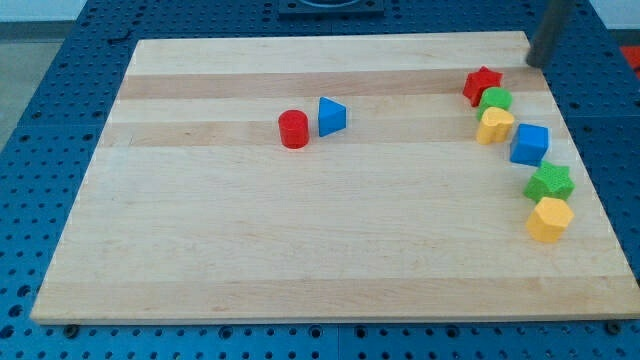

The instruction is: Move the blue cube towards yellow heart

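Observation:
The blue cube (529, 144) sits near the board's right edge. The yellow heart (494, 126) lies just to its upper left, almost touching it. My rod enters at the view's top right, and my tip (532, 62) is at the board's top right corner, well above the blue cube and to the right of the red star (482, 84).
A green block (495, 99) sits between the red star and the yellow heart. A green star (550, 183) and a yellow hexagon (549, 219) lie below the blue cube. A red cylinder (293, 129) and a blue triangle (332, 117) stand at the board's (300, 250) upper middle.

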Controlling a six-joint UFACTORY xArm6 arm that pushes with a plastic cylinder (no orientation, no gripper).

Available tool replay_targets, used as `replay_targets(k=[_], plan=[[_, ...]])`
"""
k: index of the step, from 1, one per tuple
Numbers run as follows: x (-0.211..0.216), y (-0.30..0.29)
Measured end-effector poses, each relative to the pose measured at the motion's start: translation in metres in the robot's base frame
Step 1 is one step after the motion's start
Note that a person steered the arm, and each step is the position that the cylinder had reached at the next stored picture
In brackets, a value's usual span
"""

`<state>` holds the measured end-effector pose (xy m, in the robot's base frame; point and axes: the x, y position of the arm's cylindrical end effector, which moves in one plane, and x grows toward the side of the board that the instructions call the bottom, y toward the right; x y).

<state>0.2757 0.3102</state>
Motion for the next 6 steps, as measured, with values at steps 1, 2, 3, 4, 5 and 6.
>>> replay_targets(k=[1, 2, 3, 4, 5, 6], plan=[[0.047, 0.026], [0.094, 0.023], [0.121, 0.0], [0.142, -0.025], [0.162, -0.046], [0.169, -0.055]])
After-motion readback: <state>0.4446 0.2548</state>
